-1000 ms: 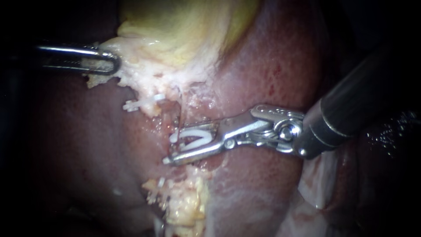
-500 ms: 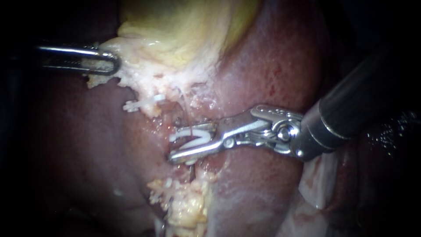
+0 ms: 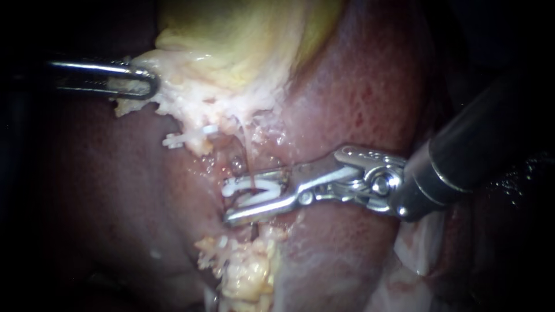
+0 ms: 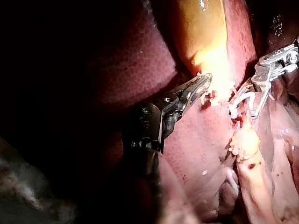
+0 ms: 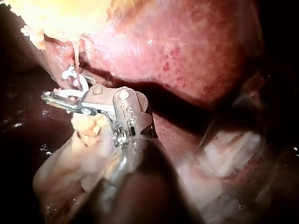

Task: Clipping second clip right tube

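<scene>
The liver (image 3: 358, 86) fills the scene, dark red and wet, with a paler sheen on its near right side. Around it everything falls into darkness. At the far middle lies the gallbladder (image 3: 243, 34), yellow, its near edge frayed into pale tissue (image 3: 191, 98). A lump of yellowish fat (image 3: 245, 271) sits at the near middle.

The left instrument (image 3: 151, 84) comes in at the far left. Its jaws are closed on that pale tissue at the gallbladder's left edge.

The right tube (image 3: 244, 147) is a thin pale-to-reddish strand running from the gallbladder's frayed edge toward the fat. The right instrument (image 3: 234, 196) reaches across the liver to it. Its jaws stand narrowly apart and hold a white clip (image 3: 254, 192) between them. The clip's two legs are spread in a V, with the open end pointing left. The tube crosses the upper leg as a dark red line and passes down between the legs.

Another white clip (image 3: 186, 137) sits farther off and to the left, just under the frayed edge, well apart from the held one
</scene>
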Controlling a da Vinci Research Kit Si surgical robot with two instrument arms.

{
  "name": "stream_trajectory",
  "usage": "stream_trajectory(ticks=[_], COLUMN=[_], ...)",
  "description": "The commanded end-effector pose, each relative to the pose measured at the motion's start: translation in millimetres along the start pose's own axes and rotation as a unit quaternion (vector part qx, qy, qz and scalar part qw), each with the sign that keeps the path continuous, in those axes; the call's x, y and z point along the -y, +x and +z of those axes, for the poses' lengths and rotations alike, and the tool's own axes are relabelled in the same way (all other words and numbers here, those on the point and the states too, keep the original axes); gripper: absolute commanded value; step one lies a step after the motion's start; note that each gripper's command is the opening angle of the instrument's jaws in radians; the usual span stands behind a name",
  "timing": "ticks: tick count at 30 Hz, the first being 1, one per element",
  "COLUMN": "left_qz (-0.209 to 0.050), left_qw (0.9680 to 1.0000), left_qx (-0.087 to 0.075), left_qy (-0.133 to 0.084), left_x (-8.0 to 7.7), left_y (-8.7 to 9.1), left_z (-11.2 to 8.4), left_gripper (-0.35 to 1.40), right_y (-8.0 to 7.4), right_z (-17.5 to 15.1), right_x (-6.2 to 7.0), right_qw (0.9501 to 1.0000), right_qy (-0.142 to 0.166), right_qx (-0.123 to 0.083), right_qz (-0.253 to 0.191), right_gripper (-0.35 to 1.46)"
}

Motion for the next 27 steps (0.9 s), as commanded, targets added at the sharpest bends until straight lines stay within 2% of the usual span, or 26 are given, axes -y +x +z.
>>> stream_trajectory(ticks=[1,7,18,27], left_qz=[0.000,0.000,0.000,0.000], left_qw=[1.0000,1.0000,1.0000,1.0000], left_qx=[0.000,0.000,0.000,0.000], left_qy=[0.000,0.000,0.000,0.000], left_x=[0.0,0.0,-0.1,-0.2], left_y=[0.0,0.0,0.0,0.0], left_z=[0.0,-0.1,-0.1,-0.1], left_gripper=[-0.35,-0.35,-0.35,-0.35], right_y=[0.1,0.6,0.7,1.1], right_z=[-0.1,-0.6,-0.4,-0.2], right_x=[0.4,1.7,4.1,5.3], right_qw=[1.0000,1.0000,0.9996,0.9982], right_qy=[0.002,0.007,0.024,0.052], right_qx=[-0.001,-0.003,0.001,0.018], right_qz=[0.000,0.002,0.011,0.025], right_gripper=[0.49,0.49,0.48,0.41])
